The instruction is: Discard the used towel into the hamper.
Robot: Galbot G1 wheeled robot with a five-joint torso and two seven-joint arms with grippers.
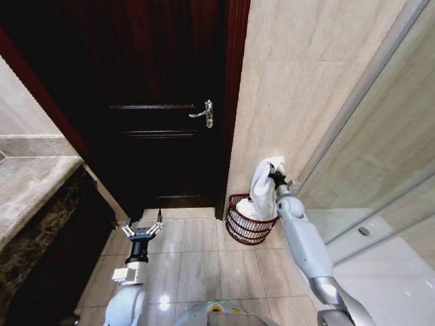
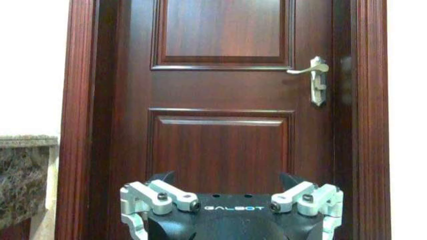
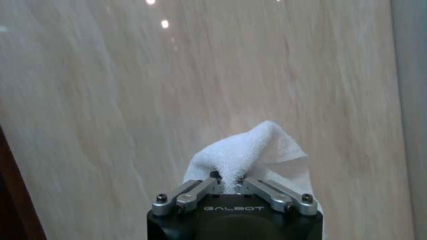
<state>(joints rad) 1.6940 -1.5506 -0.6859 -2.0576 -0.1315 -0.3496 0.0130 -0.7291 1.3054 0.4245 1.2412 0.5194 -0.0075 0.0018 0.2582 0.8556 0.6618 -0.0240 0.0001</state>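
A white towel [image 1: 262, 190] hangs from my right gripper [image 1: 274, 176], which is shut on its upper fold. Its lower end drops into the hamper [image 1: 246, 227], a round dark reddish-brown wire basket standing on the floor against the beige wall, just right of the door. The right wrist view has the same gripper [image 3: 230, 186] pinching the towel [image 3: 257, 152] in front of the tiled wall. My left gripper [image 1: 143, 226] hangs open and empty low over the floor, well left of the hamper, and faces the door; its open fingers [image 2: 163, 196] frame the door panel.
A dark wooden door [image 1: 163, 109] with a metal lever handle [image 1: 204, 114] stands straight ahead. A stone counter [image 1: 30, 187] runs along the left. A glass shower partition [image 1: 380, 170] borders the right. Tiled floor [image 1: 194, 261] lies open between counter and hamper.
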